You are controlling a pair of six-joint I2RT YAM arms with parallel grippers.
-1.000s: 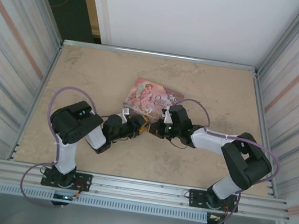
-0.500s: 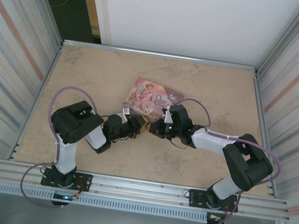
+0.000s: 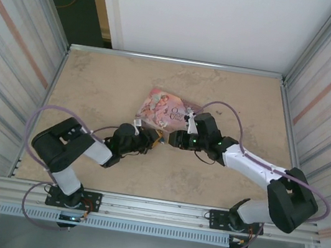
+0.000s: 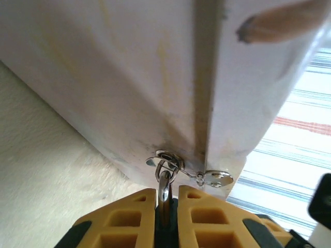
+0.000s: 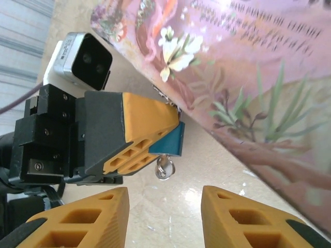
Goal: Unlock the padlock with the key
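My left gripper [image 4: 166,195] is shut on the padlock, whose silvery shackle [image 4: 164,181] runs up through a metal ring [image 4: 168,159] on the pink tin's side [image 4: 129,77]. In the right wrist view the left gripper's yellow fingers [image 5: 142,126] clamp the blue padlock body [image 5: 170,144]. The key [image 5: 165,168] sticks out of the padlock's underside. My right gripper [image 5: 164,199] stands open just short of the key, touching nothing. From above, the left gripper [image 3: 150,139] and right gripper [image 3: 172,139] meet at the tin's near edge.
The pink illustrated tin [image 3: 165,108] lies mid-table just beyond both grippers. Metal rails [image 3: 175,60] and ribbed walls bound the beige table [image 3: 109,83]. Purple cables loop from both arms.
My right gripper has opened and let go of the key, which stays in the padlock. Both arms have swung their elbows outward. The left gripper keeps its hold.
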